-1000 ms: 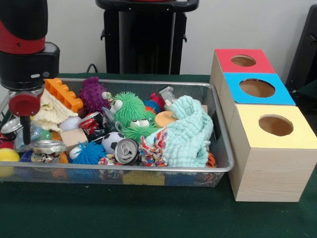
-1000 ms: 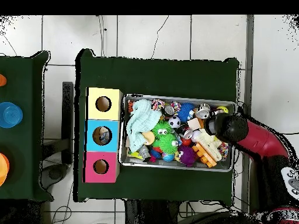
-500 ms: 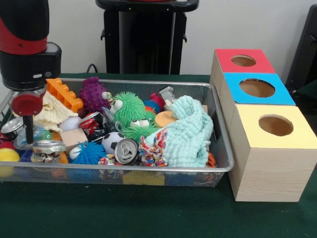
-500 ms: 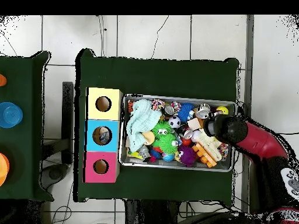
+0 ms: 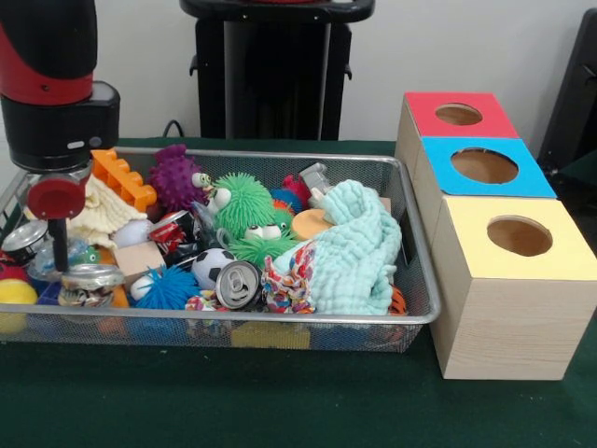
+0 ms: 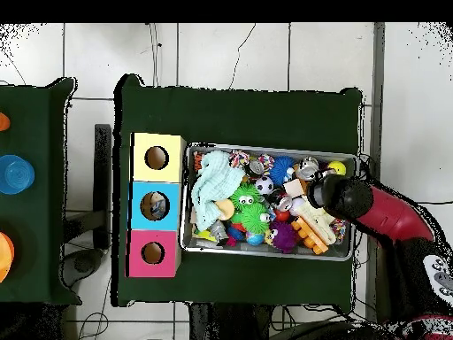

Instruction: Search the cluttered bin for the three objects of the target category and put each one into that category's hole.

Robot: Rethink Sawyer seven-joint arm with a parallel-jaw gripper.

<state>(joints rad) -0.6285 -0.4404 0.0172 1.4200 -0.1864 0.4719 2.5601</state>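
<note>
Hand (image 5: 60, 252), grip state unclear, hangs over a crushed metal can (image 5: 90, 283) in the wire-mesh bin (image 5: 280, 329).

Even, soft indoor light fills the front view, with no hard shadows; only a faint dark band sits under the mesh bin (image 5: 280, 331) at lower centre. A small glint shows on the can top (image 5: 239, 282). Overhead, the white floor reads bright, the green cloth dark
</note>
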